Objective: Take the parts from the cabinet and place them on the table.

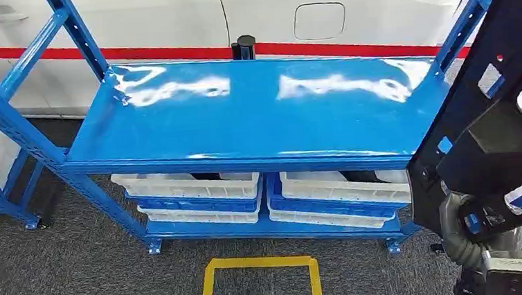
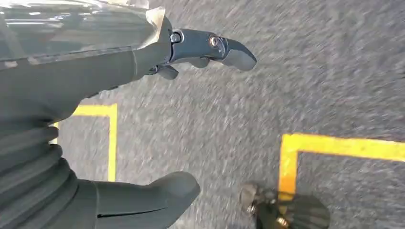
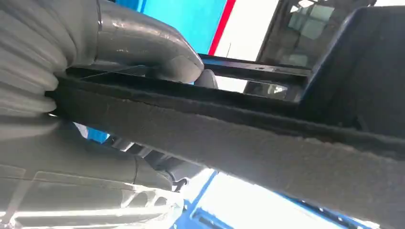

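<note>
The right hand (image 1: 467, 234) grips a big flat black part (image 1: 492, 117) full of holes, by the shiny blue table's (image 1: 256, 113) right edge. The left hand (image 2: 119, 119) hangs with fingers apart, holding nothing, over rough grey carpet (image 2: 215, 124).

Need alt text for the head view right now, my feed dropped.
The right hand holds a large black perforated part upright at the right edge, beside a glossy blue table. White bins sit on the shelf underneath; yellow floor tape marks the grey carpet in front.
</note>
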Motion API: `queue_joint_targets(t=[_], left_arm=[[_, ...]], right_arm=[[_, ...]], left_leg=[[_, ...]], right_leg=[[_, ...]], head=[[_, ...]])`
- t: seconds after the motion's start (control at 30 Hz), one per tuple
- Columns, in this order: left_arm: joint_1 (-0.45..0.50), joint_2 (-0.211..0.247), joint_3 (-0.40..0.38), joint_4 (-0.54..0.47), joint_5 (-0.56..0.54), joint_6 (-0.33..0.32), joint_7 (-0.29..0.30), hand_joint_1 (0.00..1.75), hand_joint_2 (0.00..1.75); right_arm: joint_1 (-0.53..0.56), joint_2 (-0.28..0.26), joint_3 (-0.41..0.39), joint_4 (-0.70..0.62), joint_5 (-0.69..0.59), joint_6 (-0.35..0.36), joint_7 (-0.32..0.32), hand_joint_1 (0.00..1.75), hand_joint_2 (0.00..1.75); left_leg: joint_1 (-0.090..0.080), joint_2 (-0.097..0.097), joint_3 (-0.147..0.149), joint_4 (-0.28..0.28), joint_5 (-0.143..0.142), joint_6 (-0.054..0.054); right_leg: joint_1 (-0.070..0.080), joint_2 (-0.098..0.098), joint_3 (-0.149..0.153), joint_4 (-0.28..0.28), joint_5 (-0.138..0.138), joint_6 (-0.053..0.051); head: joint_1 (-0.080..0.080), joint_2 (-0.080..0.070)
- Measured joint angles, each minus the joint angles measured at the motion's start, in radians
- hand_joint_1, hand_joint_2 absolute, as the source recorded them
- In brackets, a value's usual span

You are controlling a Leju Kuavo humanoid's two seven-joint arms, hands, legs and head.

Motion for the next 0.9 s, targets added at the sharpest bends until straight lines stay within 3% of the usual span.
queue_joint_targets(t=[0.03,0.07,0.17,0.2,0.23,0.27,0.3,0.33,0.37,0.4,0.43,0.47,0.5,0.53,0.57,0.6,0.67,0.7,0.73,0.77,0.83,0.87,0.9], left_arm=[[0.000,-0.007,0.007,0.000,0.008,-0.002,0.005,0.00,1.75],[-0.001,-0.011,0.013,0.000,0.010,-0.002,0.008,0.00,1.75],[-0.001,-0.022,0.024,0.000,0.014,-0.005,0.013,0.00,1.75],[0.000,-0.024,0.027,0.000,0.015,-0.005,0.015,0.00,1.75],[0.000,-0.026,0.031,0.000,0.017,-0.005,0.015,0.00,1.75],[0.001,-0.027,0.033,0.000,0.017,-0.006,0.016,0.00,1.75],[0.001,-0.028,0.035,0.000,0.018,-0.006,0.016,0.00,1.75],[0.001,-0.028,0.037,0.000,0.018,-0.006,0.016,0.00,1.75],[0.000,-0.028,0.038,0.000,0.018,-0.006,0.016,0.00,1.75],[0.001,-0.029,0.038,0.000,0.018,-0.007,0.016,0.00,1.75],[0.000,-0.029,0.039,0.000,0.018,-0.008,0.016,0.00,1.75],[0.000,-0.030,0.039,0.000,0.018,-0.008,0.016,0.00,1.75],[0.000,-0.029,0.039,0.000,0.018,-0.008,0.016,0.00,1.75],[-0.002,-0.029,0.039,0.000,0.018,-0.008,0.016,0.00,1.75],[-0.006,-0.029,0.039,0.000,0.018,-0.008,0.016,0.00,1.75],[-0.006,-0.030,0.039,0.000,0.018,-0.008,0.016,0.00,1.75],[-0.006,-0.035,0.040,0.000,0.021,-0.013,0.019,0.00,1.75],[-0.006,-0.040,0.042,0.000,0.027,-0.021,0.019,0.00,1.75],[-0.007,-0.049,0.045,0.000,0.029,-0.024,0.019,0.00,1.75],[-0.009,-0.052,0.049,0.000,0.030,-0.033,0.018,0.00,1.75],[-0.010,-0.061,0.054,0.001,0.041,-0.053,0.016,0.00,1.75],[-0.011,-0.065,0.057,0.001,0.045,-0.057,0.016,0.00,1.75],[-0.011,-0.069,0.062,0.001,0.053,-0.062,0.016,0.00,1.75]], right_arm=[[-0.004,0.000,-0.001,-0.004,0.009,0.000,0.004,1.75,1.75],[-0.009,0.000,-0.001,-0.007,0.015,0.001,0.005,1.75,1.75],[-0.009,-0.002,-0.004,-0.011,0.019,0.001,0.007,1.75,1.75],[-0.009,-0.001,-0.004,-0.012,0.019,0.001,0.008,1.75,1.75],[-0.013,-0.001,-0.004,-0.013,0.019,0.001,0.009,1.75,1.75],[-0.013,-0.001,-0.004,-0.013,0.020,0.002,0.009,1.75,1.75],[-0.013,-0.001,-0.005,-0.015,0.020,0.002,0.009,1.75,1.75],[-0.013,-0.001,-0.005,-0.015,0.020,0.002,0.009,1.75,1.75],[-0.013,-0.001,-0.005,-0.015,0.020,0.002,0.009,1.75,1.75],[-0.013,-0.001,-0.005,-0.015,0.020,0.002,0.009,1.75,1.75],[-0.013,-0.001,-0.005,-0.015,0.020,0.002,0.009,1.75,1.75],[-0.013,-0.001,-0.005,-0.015,0.020,0.002,0.010,1.75,1.75],[-0.013,0.000,-0.005,-0.015,0.020,0.002,0.010,1.75,1.75],[-0.013,0.000,-0.005,-0.015,0.020,0.002,0.010,1.75,1.75],[-0.013,0.000,-0.005,-0.016,0.021,0.002,0.010,1.75,1.75],[-0.014,-0.001,-0.006,-0.018,0.021,0.003,0.011,1.75,1.75],[-0.015,-0.001,-0.005,-0.024,0.025,0.016,0.015,1.75,1.75],[-0.015,-0.003,-0.007,-0.030,0.025,0.024,0.021,1.75,1.75],[-0.016,-0.010,-0.008,-0.034,0.027,0.032,0.022,1.75,1.75],[-0.017,-0.015,-0.009,-0.037,0.026,0.040,0.025,1.75,1.75],[-0.026,-0.031,-0.008,-0.038,0.024,0.055,0.042,1.75,1.75],[-0.029,-0.039,-0.007,-0.038,0.029,0.059,0.051,1.75,1.75],[-0.030,-0.047,-0.006,-0.038,0.033,0.060,0.056,1.75,1.75]], left_leg=[[0.000,0.000,-0.005,0.004,0.006,-0.005],[-0.007,0.000,-0.012,0.007,0.012,-0.012],[-0.006,0.001,-0.015,0.003,0.034,-0.028],[-0.006,0.000,-0.020,0.003,0.040,-0.035],[-0.001,-0.006,-0.033,0.021,0.007,-0.042],[0.000,-0.006,-0.047,0.060,-0.049,-0.046],[0.002,-0.007,-0.066,0.127,-0.110,-0.052],[0.003,-0.007,-0.090,0.216,-0.165,-0.058],[0.003,-0.006,-0.106,0.285,-0.192,-0.061],[0.004,-0.006,-0.106,0.322,-0.188,-0.063],[0.006,-0.006,-0.080,0.307,-0.159,-0.063],[0.008,-0.006,-0.035,0.250,-0.127,-0.062],[0.009,-0.006,0.032,0.154,-0.099,-0.059],[0.011,-0.007,0.098,0.061,-0.092,-0.055],[0.009,-0.010,0.134,0.003,-0.121,-0.050],[0.003,-0.011,0.121,0.012,-0.110,-0.039],[-0.004,-0.010,0.112,0.009,-0.106,-0.028],[-0.003,-0.009,0.107,0.000,-0.094,-0.014],[0.005,-0.002,0.097,-0.007,-0.080,-0.002],[0.002,-0.002,0.086,-0.010,-0.071,0.008],[0.001,0.001,0.060,-0.010,-0.050,0.011],[0.000,0.002,0.045,-0.008,-0.039,0.012],[-0.001,0.003,0.030,-0.007,-0.029,0.011]], right_leg=[[-0.001,0.000,0.067,-0.102,0.009,-0.001],[0.005,0.002,0.111,-0.166,-0.011,-0.012],[0.012,0.004,0.084,-0.162,-0.005,-0.031],[0.004,0.004,0.076,-0.165,0.005,-0.045],[-0.004,0.000,0.065,-0.166,0.017,-0.060],[-0.003,-0.001,0.054,-0.166,0.026,-0.074],[-0.003,-0.002,0.043,-0.166,0.035,-0.078],[-0.002,-0.002,0.031,-0.164,0.046,-0.079],[-0.001,-0.002,0.025,-0.162,0.056,-0.078],[-0.001,-0.002,0.009,-0.158,0.065,-0.075],[-0.001,-0.001,-0.006,-0.152,0.072,-0.071],[-0.001,-0.001,-0.018,-0.144,0.076,-0.067],[-0.002,-0.001,-0.029,-0.136,0.079,-0.067],[-0.002,-0.001,-0.036,-0.128,0.081,-0.063],[0.004,-0.001,-0.045,-0.121,0.084,-0.058],[0.005,-0.002,-0.047,-0.122,0.090,-0.049],[0.003,-0.003,-0.050,-0.125,0.103,-0.031],[0.005,-0.003,-0.053,-0.127,0.112,-0.020],[0.003,-0.002,-0.060,-0.114,0.098,-0.020],[0.004,0.000,-0.080,-0.085,0.059,-0.027],[0.004,0.001,-0.123,0.058,-0.044,-0.040],[0.004,0.001,-0.139,0.130,-0.079,-0.039],[0.003,0.001,-0.142,0.178,-0.086,-0.030]], head=[[0.000,0.000],[0.000,0.000],[-0.003,0.000],[-0.003,0.000],[-0.004,0.000],[-0.008,0.000],[-0.011,0.000],[-0.010,0.000],[-0.011,0.000],[-0.011,0.000],[-0.011,0.000],[-0.012,0.000],[-0.012,0.000],[-0.012,0.000],[-0.012,0.000],[-0.007,0.000],[-0.010,0.000],[-0.010,0.000],[-0.010,0.000],[-0.007,0.000],[0.002,0.000],[0.001,0.000],[0.002,0.000]])
